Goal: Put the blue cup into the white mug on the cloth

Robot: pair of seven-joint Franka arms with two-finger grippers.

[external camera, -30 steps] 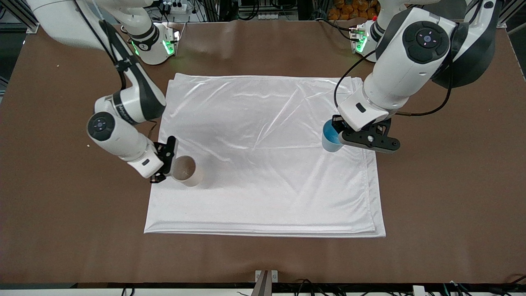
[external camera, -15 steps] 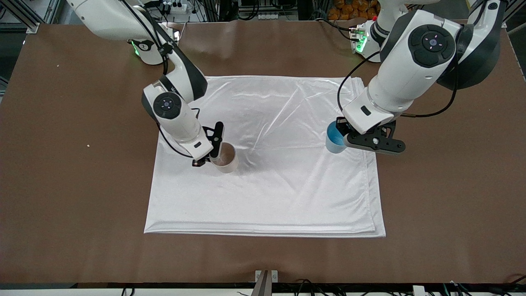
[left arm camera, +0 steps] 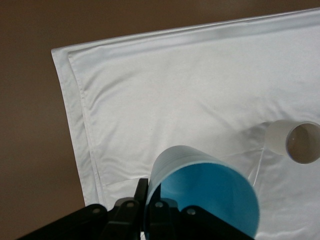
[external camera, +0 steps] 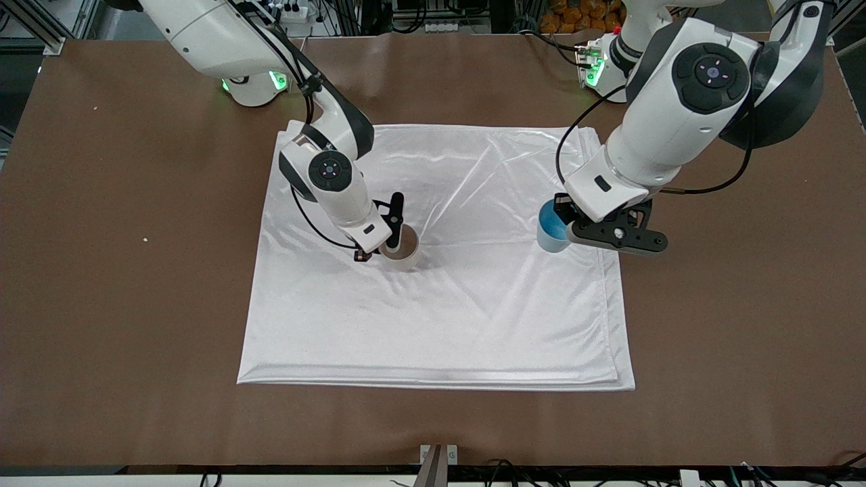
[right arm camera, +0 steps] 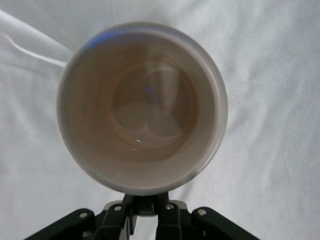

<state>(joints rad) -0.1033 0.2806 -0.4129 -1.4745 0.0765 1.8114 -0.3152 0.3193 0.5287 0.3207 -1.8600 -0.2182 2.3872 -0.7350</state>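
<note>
Fingers of the right gripper closed on the handle of the off-white cylindrical mug with a brownish interior, black handle side hidden under the gripper; right wrist view looks straight down into the mug, pinched at its handle, fabric all around below it. Cannot tell whether the mug touches the fabric or hangs just above it. It sits over the middle of the large shiny white creased rectangular cloth, toward the right arm's end. Left gripper over the cloth's edge at the left arm's end, fingers clamped on the wall of the small light-blue tapered handleless cup with a brighter blue inside; cup held clear of the cloth, mouth tilted. Left wrist view shows the cup close up, the mug well apart from it. Cloth lies flat on the brown table.
</note>
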